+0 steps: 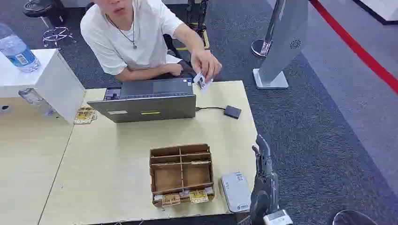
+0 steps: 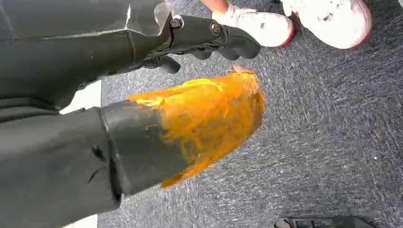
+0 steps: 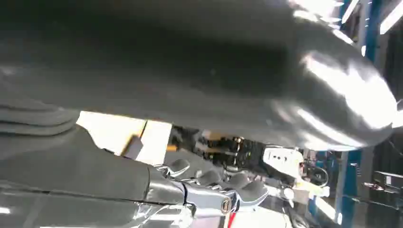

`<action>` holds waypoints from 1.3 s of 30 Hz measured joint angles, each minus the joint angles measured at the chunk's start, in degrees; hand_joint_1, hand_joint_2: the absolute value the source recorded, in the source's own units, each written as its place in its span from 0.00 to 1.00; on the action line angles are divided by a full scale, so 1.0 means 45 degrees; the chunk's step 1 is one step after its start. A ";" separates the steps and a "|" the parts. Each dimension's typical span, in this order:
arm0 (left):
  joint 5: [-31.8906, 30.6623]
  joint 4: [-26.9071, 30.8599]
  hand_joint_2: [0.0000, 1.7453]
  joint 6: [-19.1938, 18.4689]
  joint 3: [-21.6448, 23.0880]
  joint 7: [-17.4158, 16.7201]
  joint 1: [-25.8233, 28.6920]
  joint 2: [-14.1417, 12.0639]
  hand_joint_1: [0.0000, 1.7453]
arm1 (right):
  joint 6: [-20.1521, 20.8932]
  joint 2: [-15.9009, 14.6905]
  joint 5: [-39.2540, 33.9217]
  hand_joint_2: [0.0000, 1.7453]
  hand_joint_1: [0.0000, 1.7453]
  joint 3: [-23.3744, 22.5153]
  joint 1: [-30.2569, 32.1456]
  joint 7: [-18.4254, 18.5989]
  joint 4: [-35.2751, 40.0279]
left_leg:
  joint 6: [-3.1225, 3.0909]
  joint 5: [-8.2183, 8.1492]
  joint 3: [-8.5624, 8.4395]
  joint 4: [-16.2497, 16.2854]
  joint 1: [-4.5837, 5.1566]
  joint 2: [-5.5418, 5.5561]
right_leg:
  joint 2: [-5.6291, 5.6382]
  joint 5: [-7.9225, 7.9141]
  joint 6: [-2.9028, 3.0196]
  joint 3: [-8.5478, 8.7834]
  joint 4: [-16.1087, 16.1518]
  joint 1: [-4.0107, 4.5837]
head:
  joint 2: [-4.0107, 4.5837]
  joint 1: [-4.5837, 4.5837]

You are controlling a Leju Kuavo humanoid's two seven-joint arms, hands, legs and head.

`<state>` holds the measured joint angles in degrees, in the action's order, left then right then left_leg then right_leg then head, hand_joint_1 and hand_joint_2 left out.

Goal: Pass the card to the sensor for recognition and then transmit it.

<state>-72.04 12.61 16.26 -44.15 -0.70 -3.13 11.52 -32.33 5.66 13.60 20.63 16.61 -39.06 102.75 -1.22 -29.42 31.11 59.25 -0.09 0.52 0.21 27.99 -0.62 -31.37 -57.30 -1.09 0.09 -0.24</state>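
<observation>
A person seated behind the table pinches a small white card in one hand, just past the laptop's far right corner. A small black sensor pad lies on the table to the laptop's right, joined to it by a cable. My right hand stands at the table's right edge, fingers pointing up and holding nothing; in the right wrist view its fingers are apart from the thumb. My left hand, with an orange-coated thumb, hangs over the carpet and holds nothing.
A grey laptop stands at the table's far side. A wooden divided box with cards along its front sits near the front edge, a flat grey device beside it. A white stand and water bottle flank the table.
</observation>
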 joint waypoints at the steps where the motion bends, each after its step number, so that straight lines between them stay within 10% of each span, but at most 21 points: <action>1: -0.0043 0.0000 0.00 -0.0010 0.0000 0.0000 -0.0001 0.0000 0.00 | -0.0193 0.0000 0.0356 1.00 0.00 0.0048 -0.0053 0.0043 0.0000 | 0.0000 0.0000 0.0000 0.0000 0.0000 0.0000 | 0.0000 0.0000 0.0000 0.0000 0.0000 0.0000 | 0.0000 0.0000; 18: -0.0573 0.0000 0.00 -0.0452 0.0083 0.0160 -0.0007 -0.0112 0.00 | -0.1612 -0.0141 0.7981 1.00 0.00 0.0072 -0.2519 0.2161 -0.0326 | 0.0002 0.0010 -0.0005 0.0001 0.0000 0.0000 | 0.0001 -0.0008 -0.0001 0.0004 -0.0002 0.0000 | 0.0000 0.0000; 32: -0.0976 -0.0005 0.00 -0.0801 0.0233 0.0165 -0.0006 -0.0092 0.00 | -0.1626 0.2152 1.3429 1.00 0.00 -0.2818 -0.2856 0.0947 -0.0097 | 0.0003 0.0012 -0.0005 0.0001 -0.0001 0.0007 | -0.0004 -0.0008 -0.0001 0.0009 -0.0005 0.0000 | 0.0000 0.0005; 39: -0.1136 -0.0015 0.00 -0.0923 0.0296 0.0194 -0.0007 0.0000 0.00 | -0.1631 0.2220 1.5270 1.00 0.00 -0.3293 -0.2909 0.2410 0.0272 | 0.0003 0.0012 -0.0004 0.0002 0.0001 0.0006 | -0.0002 -0.0010 -0.0003 0.0011 -0.0004 -0.0002 | 0.0000 0.0005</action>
<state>-77.16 12.55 12.11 -42.82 0.17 -3.16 11.52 -39.67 15.65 82.32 5.81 3.52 -28.21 103.97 -1.21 -29.37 31.10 59.26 -0.08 0.55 0.19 27.94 -0.64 -31.32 -57.32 -1.10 0.09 -0.22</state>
